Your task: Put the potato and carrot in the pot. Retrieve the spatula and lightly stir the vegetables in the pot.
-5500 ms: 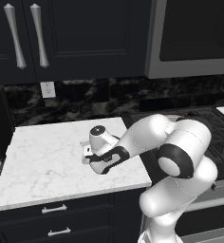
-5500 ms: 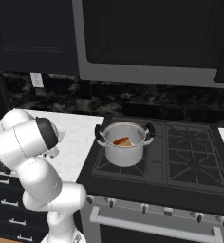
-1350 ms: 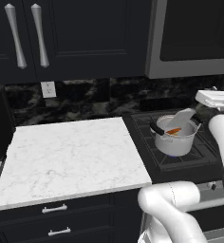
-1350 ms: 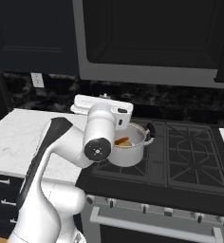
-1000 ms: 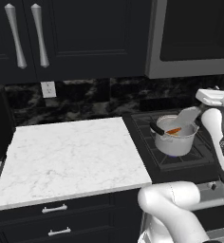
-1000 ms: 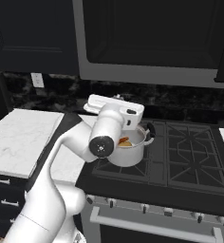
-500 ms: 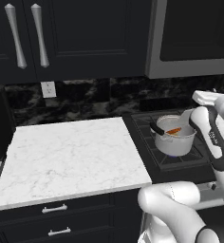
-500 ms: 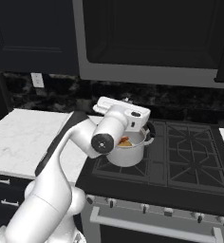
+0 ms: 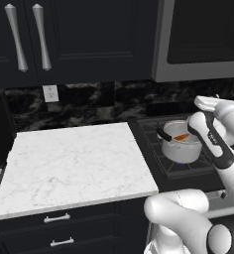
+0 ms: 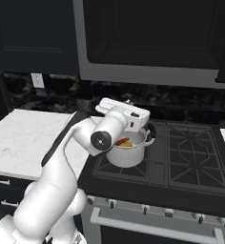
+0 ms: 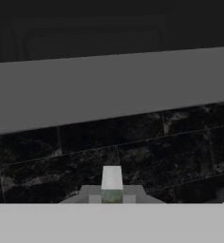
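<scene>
The worktop [image 9: 74, 163] lies left of the stove [image 10: 190, 162], where the pot [image 9: 182, 147] sits near the front left corner with the carrot [image 9: 180, 137] and potato [image 10: 126, 144] inside. The hand hovers over the pot's rim, and I cannot tell whether its fingers are clenched or grasp the spatula. To stir well, I judge slow, shallow sweeps best, blade kept off the pot's wall so nothing tips.

The pot [image 9: 182, 149] is plain light grey with a pale inside. The counter [image 9: 64, 168] is white marble, smooth and lightly veined. The wall [image 11: 133, 152] behind is glossy black stone. The cupboard handles [image 9: 17, 37] are brushed metal.
</scene>
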You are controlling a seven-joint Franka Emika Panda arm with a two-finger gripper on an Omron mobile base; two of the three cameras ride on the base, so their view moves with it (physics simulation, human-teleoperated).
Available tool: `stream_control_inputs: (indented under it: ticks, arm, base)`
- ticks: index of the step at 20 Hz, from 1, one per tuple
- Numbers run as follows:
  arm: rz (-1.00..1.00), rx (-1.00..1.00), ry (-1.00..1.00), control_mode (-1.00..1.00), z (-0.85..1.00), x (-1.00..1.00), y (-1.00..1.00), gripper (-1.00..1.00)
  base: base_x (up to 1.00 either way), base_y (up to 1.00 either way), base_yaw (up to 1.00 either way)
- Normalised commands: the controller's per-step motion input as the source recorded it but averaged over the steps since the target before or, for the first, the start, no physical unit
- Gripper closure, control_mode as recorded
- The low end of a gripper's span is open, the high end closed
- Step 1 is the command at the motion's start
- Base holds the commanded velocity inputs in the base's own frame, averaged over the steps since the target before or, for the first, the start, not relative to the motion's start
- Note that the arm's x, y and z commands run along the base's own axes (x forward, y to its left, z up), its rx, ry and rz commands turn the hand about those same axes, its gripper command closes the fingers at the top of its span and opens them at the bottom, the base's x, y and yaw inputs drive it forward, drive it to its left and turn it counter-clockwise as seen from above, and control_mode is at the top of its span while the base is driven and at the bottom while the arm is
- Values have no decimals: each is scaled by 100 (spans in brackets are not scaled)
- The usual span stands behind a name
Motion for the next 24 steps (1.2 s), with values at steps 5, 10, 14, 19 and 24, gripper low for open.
stream_control_inputs:
  ticks: [5, 10, 14, 19, 24]
  arm:
    - [-3, 0, 3, -100, -15, 33, 1, 100]
    - [0, 0, 7, -100, -35, 7, 11, 100]
    - [0, 2, 5, -100, -11, 0, 3, 100]
    - [0, 6, 0, -100, 6, 2, 1, 100]
    - [-2, 11, -1, -100, 61, -7, 0, 100]
  base:
    - [0, 0, 0]
    - [0, 0, 0]
    - [0, 0, 0]
    - [0, 0, 0]
    - [0, 0, 0]
